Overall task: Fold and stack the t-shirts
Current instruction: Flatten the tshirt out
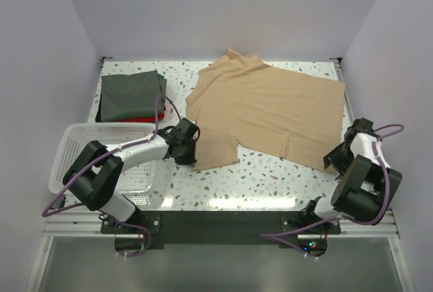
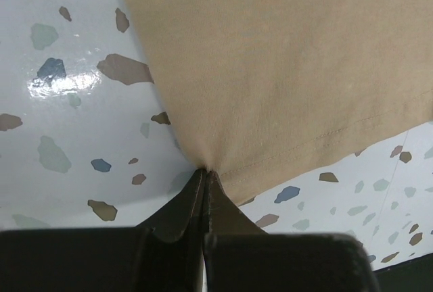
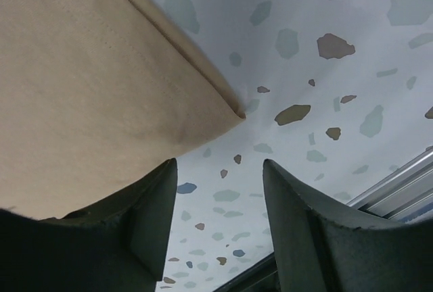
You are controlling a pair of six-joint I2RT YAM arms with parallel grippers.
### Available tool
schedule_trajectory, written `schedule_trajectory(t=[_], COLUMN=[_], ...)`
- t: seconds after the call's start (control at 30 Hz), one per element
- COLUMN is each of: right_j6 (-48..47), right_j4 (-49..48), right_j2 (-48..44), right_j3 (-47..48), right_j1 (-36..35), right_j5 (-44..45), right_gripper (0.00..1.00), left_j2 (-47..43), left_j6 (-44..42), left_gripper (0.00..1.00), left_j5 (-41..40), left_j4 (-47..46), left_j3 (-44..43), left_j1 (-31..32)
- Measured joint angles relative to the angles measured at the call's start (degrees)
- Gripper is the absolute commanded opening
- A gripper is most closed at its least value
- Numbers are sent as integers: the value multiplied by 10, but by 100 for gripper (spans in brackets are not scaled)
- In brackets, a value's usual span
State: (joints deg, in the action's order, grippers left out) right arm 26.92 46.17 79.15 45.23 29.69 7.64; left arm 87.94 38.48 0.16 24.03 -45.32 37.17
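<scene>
- Two grippers work the tan t-shirt (image 1: 270, 109): your left gripper (image 2: 205, 170) is clamped tight on a hem corner of the near-left sleeve, and the cloth puckers where the jaws meet.
- Your right gripper (image 3: 220, 165) has its jaws apart, low over the shirt's near-right corner. That corner lies just ahead of one finger, with nothing pinched.
- You have the tan t-shirt spread flat across the middle and right of the tabletop (image 1: 270, 184), reaching toward the far edge.
- At the far-left corner the dark grey-green t-shirt (image 1: 128, 94) lies folded on a red t-shirt (image 1: 145, 119), which shows only as a thin edge.
- A white mesh basket (image 1: 74, 143) sits at the near-left corner.
</scene>
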Motion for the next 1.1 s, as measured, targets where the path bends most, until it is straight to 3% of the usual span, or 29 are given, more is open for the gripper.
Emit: schedule_trajectory(t=[0.73, 0.97, 1.0, 1.1], right_j6=[40, 57, 58, 61], right_j4=[-49, -84, -89, -99], right_j2=[56, 37, 34, 33], right_j3=[-2, -24, -27, -30], right_j1=[0, 0, 0, 0], right_j5=[80, 79, 78, 77], right_gripper=[40, 19, 11, 0], left_j2=[-7, -7, -7, -7], left_j6=[5, 4, 4, 4], left_gripper=[0, 0, 0, 0], left_j5=[-9, -10, -10, -10], left_j4=[30, 35, 36, 39], left_j3=[-11, -21, -21, -22], left_j1=[0, 0, 0, 0])
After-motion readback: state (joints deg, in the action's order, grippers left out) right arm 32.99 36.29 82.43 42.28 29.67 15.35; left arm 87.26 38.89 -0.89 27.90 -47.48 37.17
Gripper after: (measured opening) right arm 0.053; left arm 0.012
